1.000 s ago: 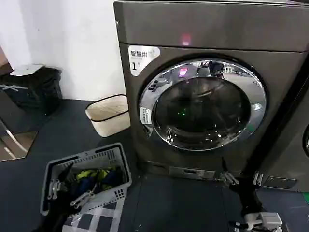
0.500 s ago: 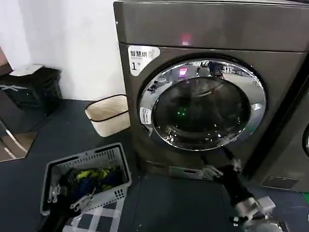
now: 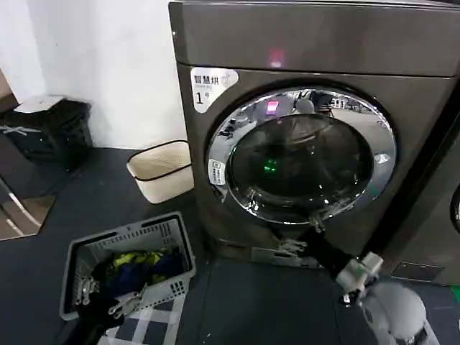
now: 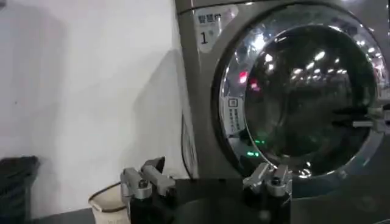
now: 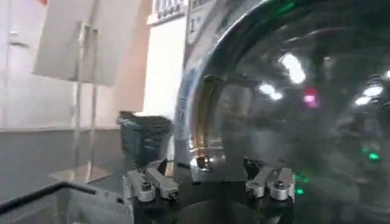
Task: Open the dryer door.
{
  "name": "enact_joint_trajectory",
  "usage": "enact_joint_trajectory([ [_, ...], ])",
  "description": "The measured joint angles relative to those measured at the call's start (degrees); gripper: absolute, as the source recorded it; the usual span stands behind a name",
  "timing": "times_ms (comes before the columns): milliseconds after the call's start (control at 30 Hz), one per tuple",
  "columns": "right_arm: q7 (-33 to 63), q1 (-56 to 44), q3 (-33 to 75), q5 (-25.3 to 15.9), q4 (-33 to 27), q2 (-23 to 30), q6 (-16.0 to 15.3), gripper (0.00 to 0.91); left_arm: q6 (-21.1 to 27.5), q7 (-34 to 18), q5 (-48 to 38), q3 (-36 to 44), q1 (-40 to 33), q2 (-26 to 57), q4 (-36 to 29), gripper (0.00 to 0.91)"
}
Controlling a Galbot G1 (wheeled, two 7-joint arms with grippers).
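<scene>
The dryer is a dark grey-brown front loader with a white "1" sticker. The dryer door, a chrome ring around dark glass, sits flush against the front. My right gripper is open, just under the door's lower rim, with nothing between its fingers. The right wrist view puts the chrome ring close ahead of that open gripper. My left gripper hangs low over the laundry basket. In the left wrist view it is open and faces the door from farther off.
A grey laundry basket with clothes lies on the dark floor at the front left. A white bin stands by the dryer's left side and a black bin by the wall. Another dark machine adjoins on the right.
My right gripper has risen from the floor in front of the dryer and moved left to the door's lower rim. The left gripper has sunk slightly. The door stays shut.
</scene>
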Motion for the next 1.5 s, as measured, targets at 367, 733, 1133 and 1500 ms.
enact_joint_trajectory([
  [367,0.0,11.8,-8.7,1.4,-8.2,1.4,0.4,0.907,1.1,0.2,1.8,-0.3,-0.4,-1.1,0.4,0.907],
  [733,3.1,20.6,-15.4,0.3,-17.1,5.5,0.3,0.907,5.8,0.1,3.6,-0.3,-1.1,-2.5,-0.2,0.907],
  [1133,2.1,26.7,-19.6,-1.1,-23.6,10.4,0.9,0.907,6.4,-0.2,3.5,-0.1,-1.2,-3.1,-0.5,0.907],
  [1500,-1.5,29.1,-21.1,-0.9,-26.2,11.3,1.2,0.907,3.4,-2.1,3.6,0.5,-1.4,-3.1,0.1,0.907],
])
